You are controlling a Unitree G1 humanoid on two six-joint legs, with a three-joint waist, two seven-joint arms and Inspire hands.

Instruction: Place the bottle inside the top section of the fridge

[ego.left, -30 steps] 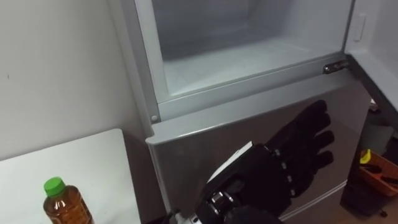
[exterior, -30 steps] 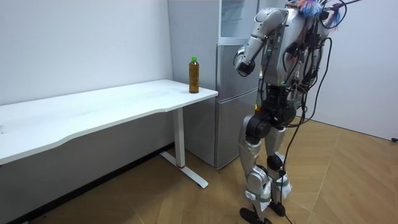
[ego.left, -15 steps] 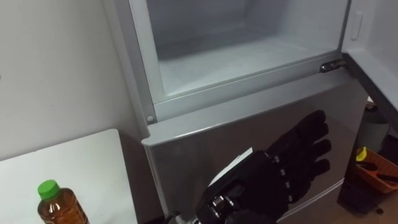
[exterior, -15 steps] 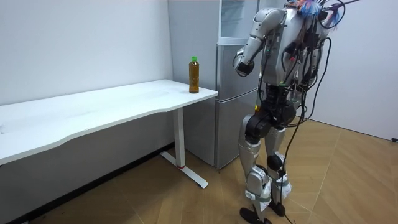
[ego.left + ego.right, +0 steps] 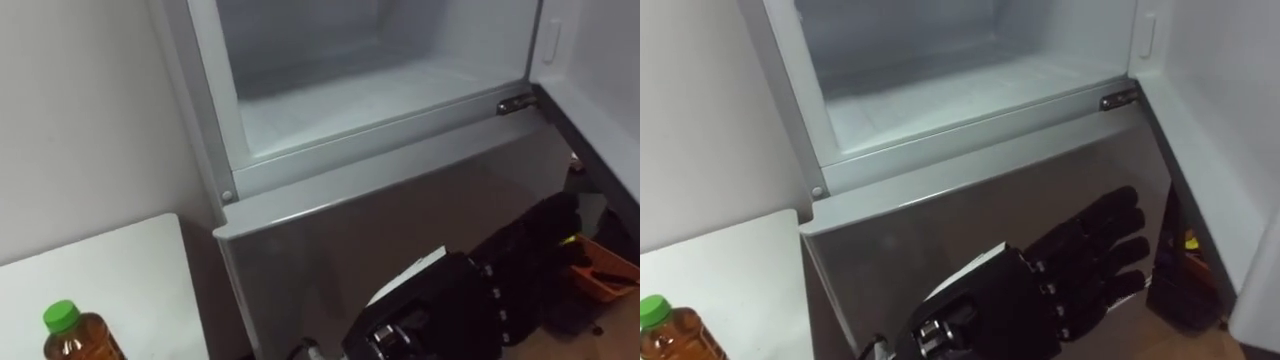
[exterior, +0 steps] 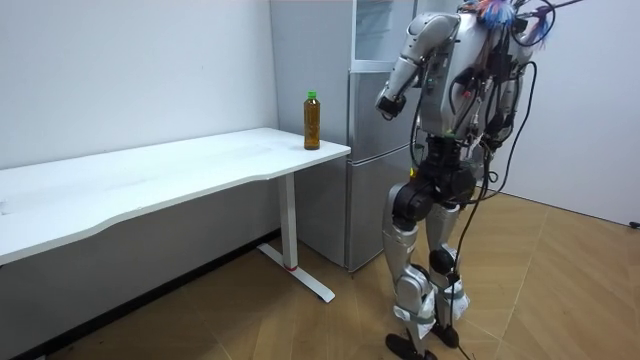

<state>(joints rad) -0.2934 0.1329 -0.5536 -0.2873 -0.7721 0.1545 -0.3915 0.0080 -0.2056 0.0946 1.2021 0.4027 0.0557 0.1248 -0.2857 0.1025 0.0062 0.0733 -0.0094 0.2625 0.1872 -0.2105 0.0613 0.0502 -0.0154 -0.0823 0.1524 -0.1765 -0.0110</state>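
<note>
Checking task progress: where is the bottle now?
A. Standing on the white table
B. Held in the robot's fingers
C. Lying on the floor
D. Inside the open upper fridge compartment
A: the bottle stands untouched on the white table, beside the fridge.

surf: white table [image 6: 150,178] | on it: bottle [image 6: 312,122], upright, corner nr fridge [image 6: 365,180]

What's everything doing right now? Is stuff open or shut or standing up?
Upper fridge: open, nothing on the part of the shelf I can see.
Lower fridge door: shut.
Bottle: standing up on the table, green cap on, nobody holding it.
Left hand: open, fingers straight, in front of the lower fridge door.
</note>
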